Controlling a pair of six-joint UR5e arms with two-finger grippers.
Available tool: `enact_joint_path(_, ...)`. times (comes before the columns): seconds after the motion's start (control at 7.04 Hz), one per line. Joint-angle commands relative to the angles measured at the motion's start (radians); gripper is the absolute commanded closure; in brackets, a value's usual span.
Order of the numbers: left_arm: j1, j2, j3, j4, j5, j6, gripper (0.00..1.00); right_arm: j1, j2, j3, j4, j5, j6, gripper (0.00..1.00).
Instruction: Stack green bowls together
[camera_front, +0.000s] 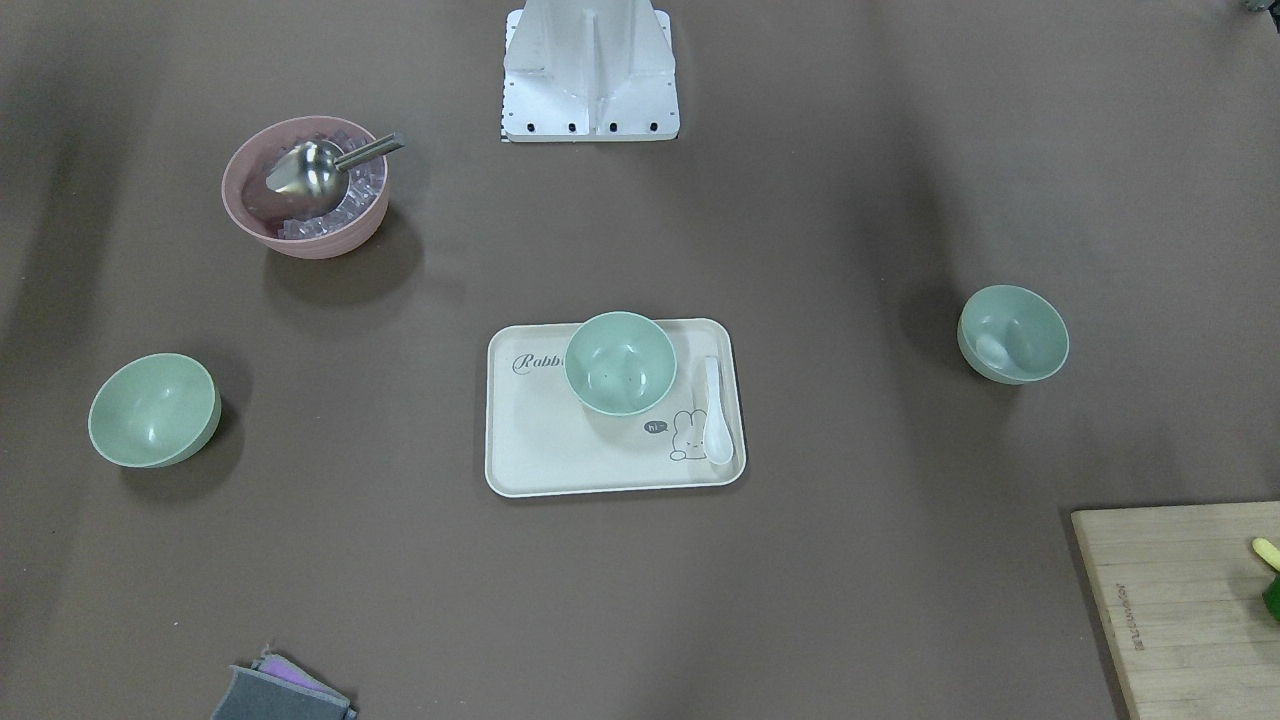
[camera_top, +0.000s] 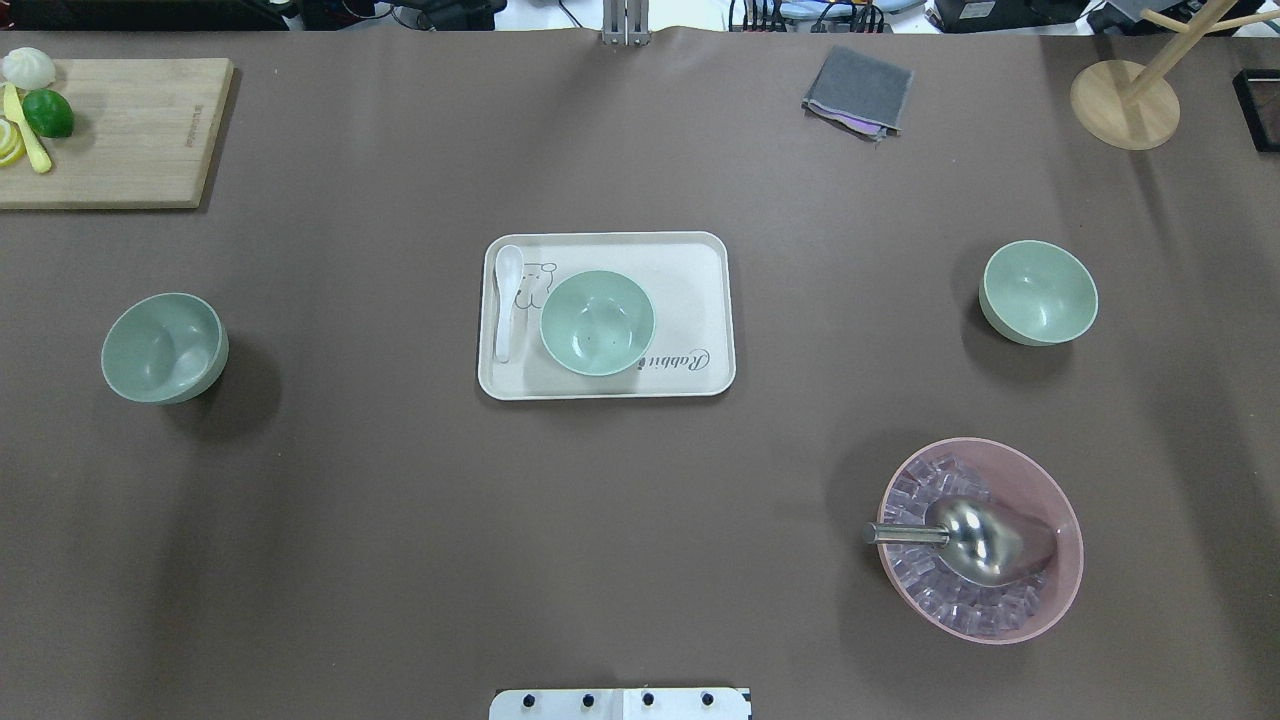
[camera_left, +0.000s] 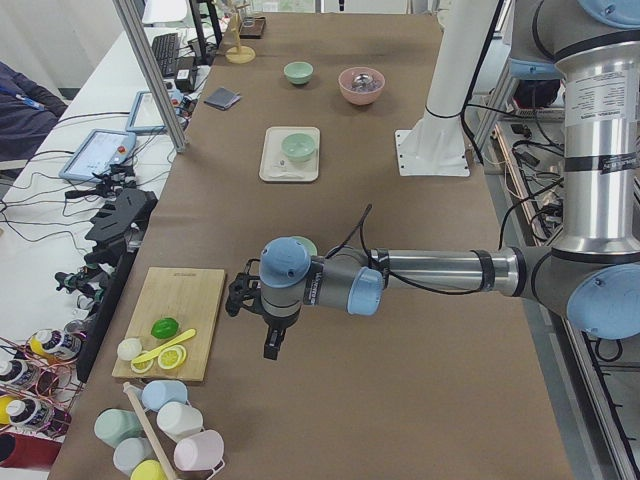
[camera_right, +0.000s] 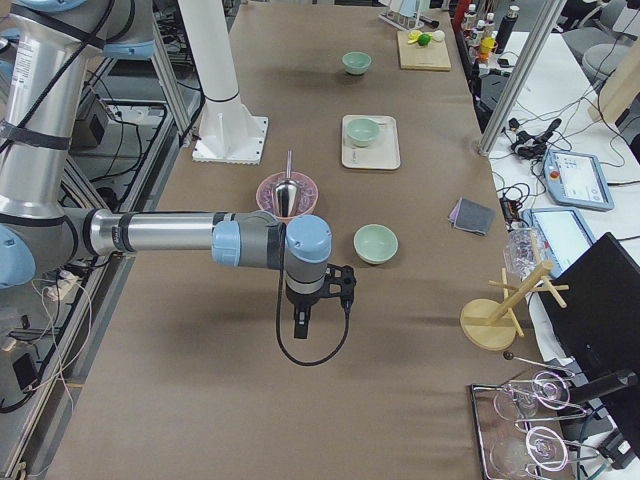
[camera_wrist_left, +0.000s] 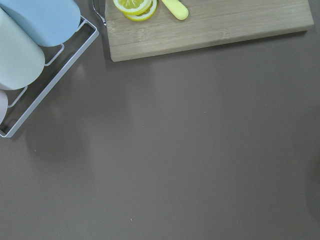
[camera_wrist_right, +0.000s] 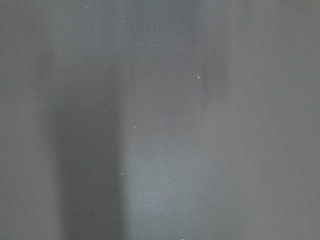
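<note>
Three pale green bowls stand apart on the brown table. In the overhead view one green bowl (camera_top: 163, 347) is at the left, one green bowl (camera_top: 597, 322) sits on the cream tray (camera_top: 700, 262), and one green bowl (camera_top: 1038, 292) is at the right. All are upright and empty. My left gripper (camera_left: 272, 345) shows only in the exterior left view, hanging above the table near the left bowl (camera_left: 303, 243). My right gripper (camera_right: 303, 325) shows only in the exterior right view, near the right bowl (camera_right: 375, 243). I cannot tell if either is open or shut.
A pink bowl (camera_top: 980, 538) with ice cubes and a metal scoop stands at the near right. A white spoon (camera_top: 507, 300) lies on the tray. A cutting board (camera_top: 120, 130) with lemon and lime, a grey cloth (camera_top: 858, 90) and a wooden rack (camera_top: 1125, 105) line the far edge.
</note>
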Motion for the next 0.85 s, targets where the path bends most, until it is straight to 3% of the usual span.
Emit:
enact_joint_path(0.0,0.0,0.012,0.003,-0.056,0.007,0.001,0.02,0.0,0.0,0.0,0.001,0.003,-0.002,0.0)
enact_joint_path(0.14,0.0,0.012,-0.002,-0.058,0.002,0.001,0.02,0.0,0.0,-0.001,0.039,0.003,-0.002,0.0)
enact_joint_path(0.43,0.0,-0.021,-0.002,-0.074,0.01,-0.003,0.02,0.001,-0.001,0.0,0.235,0.001,0.001,0.0)
enact_joint_path(0.57,-0.001,-0.018,-0.002,-0.153,0.007,-0.002,0.02,0.001,0.0,-0.005,0.423,-0.017,0.006,0.0)
enact_joint_path(0.71,0.0,-0.018,0.029,-0.305,0.01,-0.006,0.02,0.0,0.0,-0.003,0.48,-0.011,0.011,0.0)
